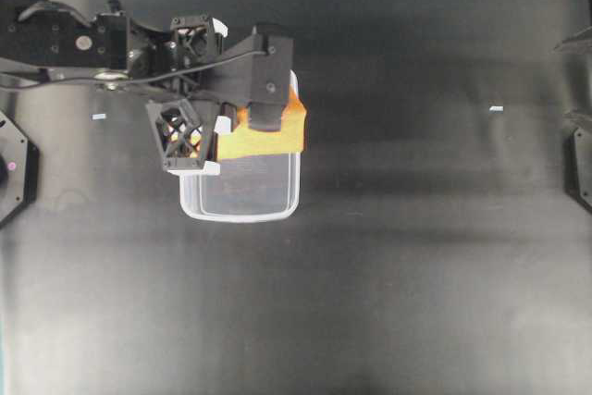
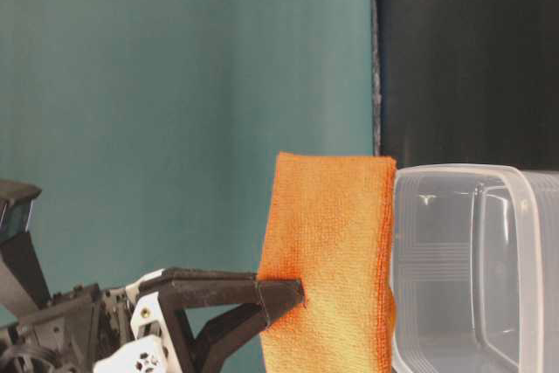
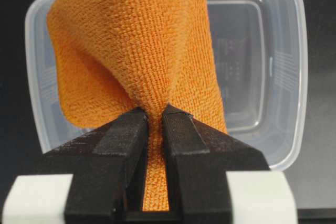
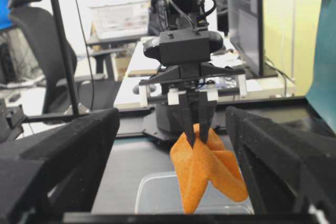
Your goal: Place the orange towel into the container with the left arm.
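Note:
The orange towel (image 1: 270, 139) hangs folded from my left gripper (image 3: 155, 111), which is shut on a pinched bunch of the cloth. The towel (image 3: 136, 51) dangles above the far end of the container (image 3: 300, 51), a clear plastic tub standing on the black table. From table level the towel (image 2: 336, 251) hangs just left of the tub wall (image 2: 472, 259), with the gripper (image 2: 293, 290) gripping its left edge. In the right wrist view the towel (image 4: 202, 174) droops over the container (image 4: 155, 192). My right gripper (image 4: 172, 116) is open and empty, well away from both.
Two small white tape marks (image 1: 99, 117) (image 1: 496, 109) lie on the black table. Black arm bases sit at the left edge (image 1: 14, 168) and right edge (image 1: 581, 168). A teal wall (image 2: 175, 85) stands behind the left arm.

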